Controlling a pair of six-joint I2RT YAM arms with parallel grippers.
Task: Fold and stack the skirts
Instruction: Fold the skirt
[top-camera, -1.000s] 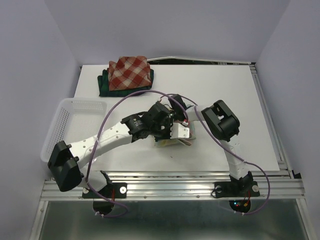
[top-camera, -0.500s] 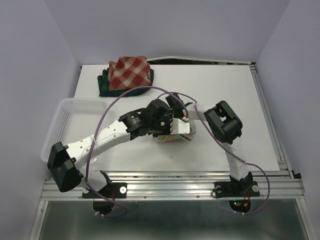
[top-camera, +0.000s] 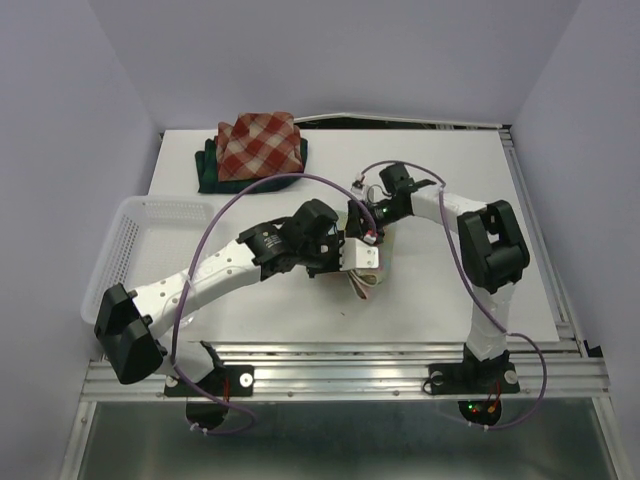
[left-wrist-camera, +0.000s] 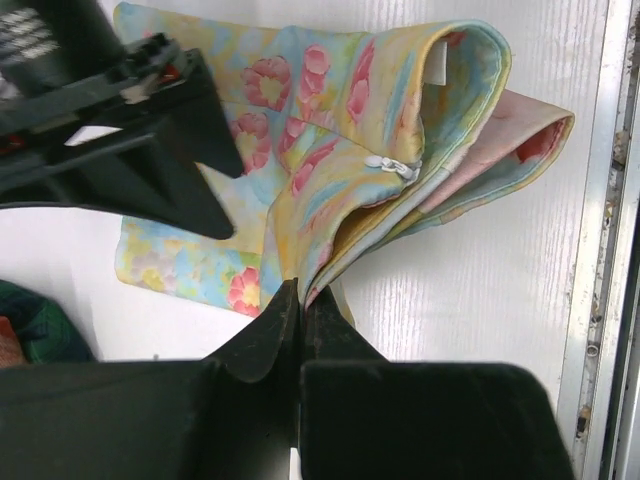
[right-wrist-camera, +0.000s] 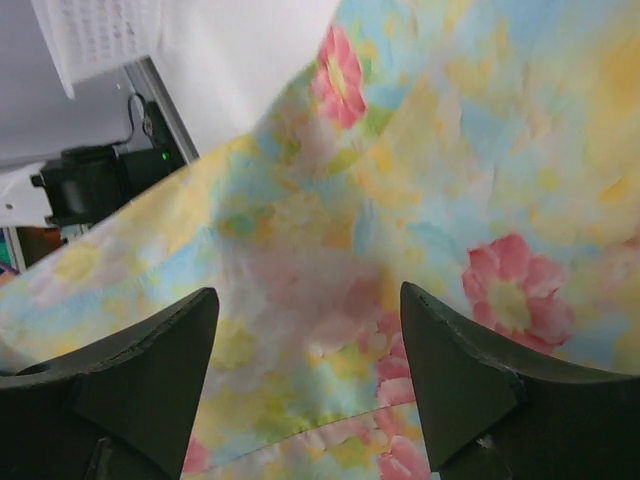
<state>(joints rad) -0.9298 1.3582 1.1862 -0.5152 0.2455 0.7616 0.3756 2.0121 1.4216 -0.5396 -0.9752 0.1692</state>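
Though soft and rumpled, floral skirt (left-wrist-camera: 330, 190) tight between left jaws; right jaws apart.

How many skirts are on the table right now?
3: the red plaid skirt lies on the green plaid skirt at the far left; the floral skirt is at the centre.
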